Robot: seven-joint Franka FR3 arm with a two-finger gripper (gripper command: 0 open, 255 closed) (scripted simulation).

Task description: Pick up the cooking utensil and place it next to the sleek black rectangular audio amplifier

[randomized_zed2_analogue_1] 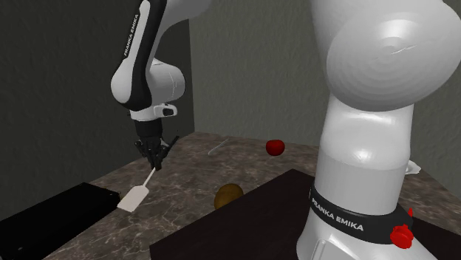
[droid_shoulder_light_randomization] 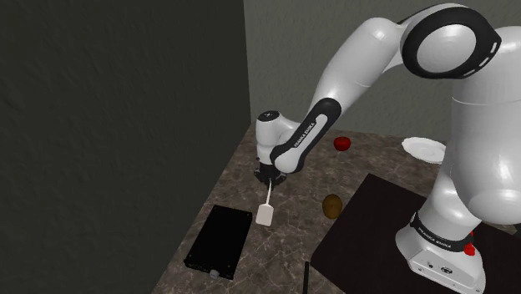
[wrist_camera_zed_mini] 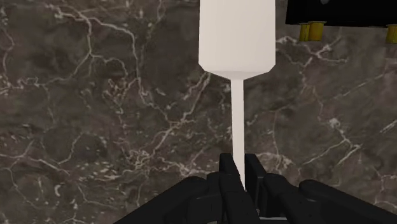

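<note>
A white spatula (droid_shoulder_light_randomization: 266,213) (randomized_zed2_analogue_1: 135,196) (wrist_camera_zed_mini: 236,44) hangs by its thin handle from my black gripper (droid_shoulder_light_randomization: 269,183) (randomized_zed2_analogue_1: 156,160) (wrist_camera_zed_mini: 237,180), which is shut on the handle's end. Its flat blade sticks out level toward the shoulder camera, just above the dark marble counter (droid_shoulder_light_randomization: 250,167). The black rectangular amplifier (droid_shoulder_light_randomization: 219,240) (randomized_zed2_analogue_1: 44,219) lies flat on the counter beside the blade, a short gap away toward the shoulder view's left. In the wrist view the amplifier's edge (wrist_camera_zed_mini: 343,13), with small gold feet, shows past the blade.
A brown round fruit (droid_shoulder_light_randomization: 332,205) (randomized_zed2_analogue_1: 227,196) and a red one (droid_shoulder_light_randomization: 342,143) (randomized_zed2_analogue_1: 275,147) lie on the counter. A white plate (droid_shoulder_light_randomization: 424,148) sits at the back. The dark stand (droid_shoulder_light_randomization: 367,234) fills the near right. Dark walls (droid_shoulder_light_randomization: 108,100) border the counter's left and back.
</note>
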